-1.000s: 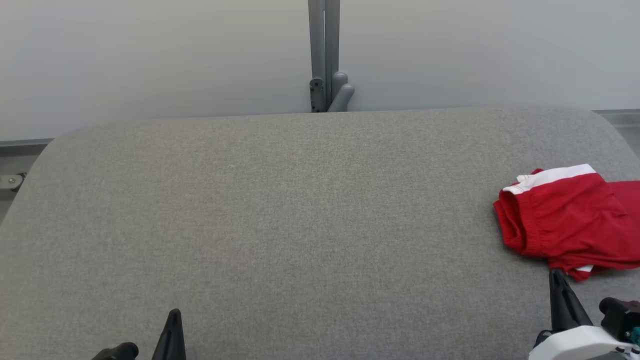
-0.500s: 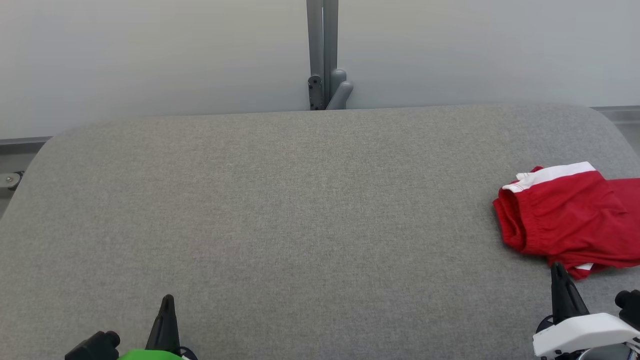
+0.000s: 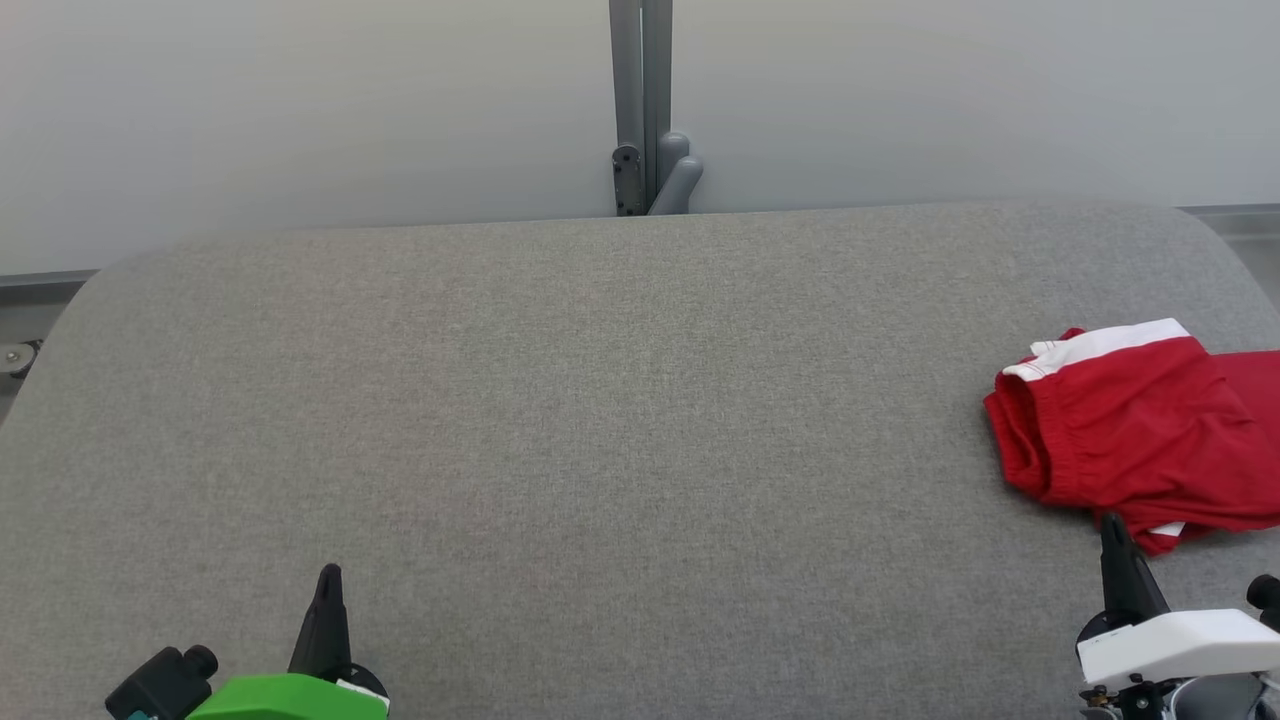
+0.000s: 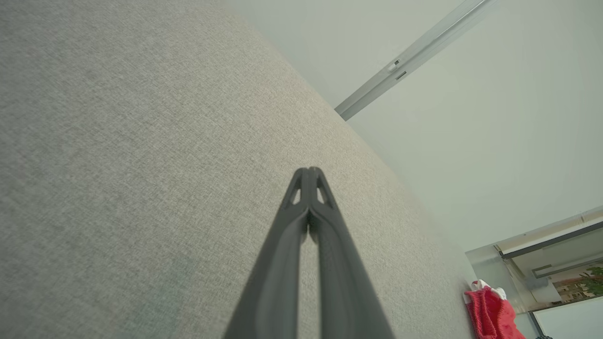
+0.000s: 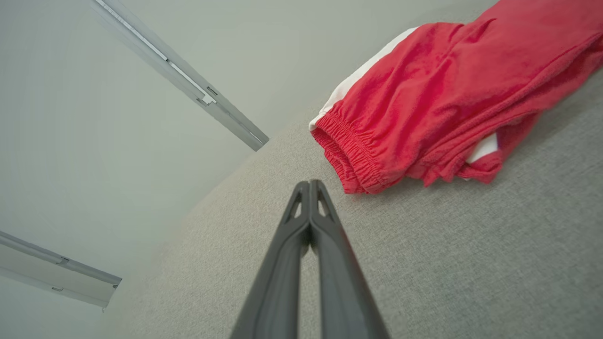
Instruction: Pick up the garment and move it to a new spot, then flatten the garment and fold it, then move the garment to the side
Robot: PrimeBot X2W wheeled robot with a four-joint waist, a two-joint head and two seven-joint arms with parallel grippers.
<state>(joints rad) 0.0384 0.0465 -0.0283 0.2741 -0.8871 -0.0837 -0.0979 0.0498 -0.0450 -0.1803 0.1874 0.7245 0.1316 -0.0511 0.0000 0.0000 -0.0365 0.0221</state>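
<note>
Red garment (image 3: 1130, 430) with white trim and a gathered elastic band, lying folded and somewhat rumpled at the right edge of the grey fabric-covered table (image 3: 600, 400). Right gripper (image 5: 309, 183), fingers pressed together and empty, at the near edge, its tip just beside the garment's near side. Left gripper (image 4: 308, 172), likewise pressed together and empty, at the near edge toward the left corner, well apart from the garment.

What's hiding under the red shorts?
The red shorts lie on the gray cloth table. A bit of white fabric pokes out beneath their near edge. Anything else underneath is covered, so I cannot tell.
</note>
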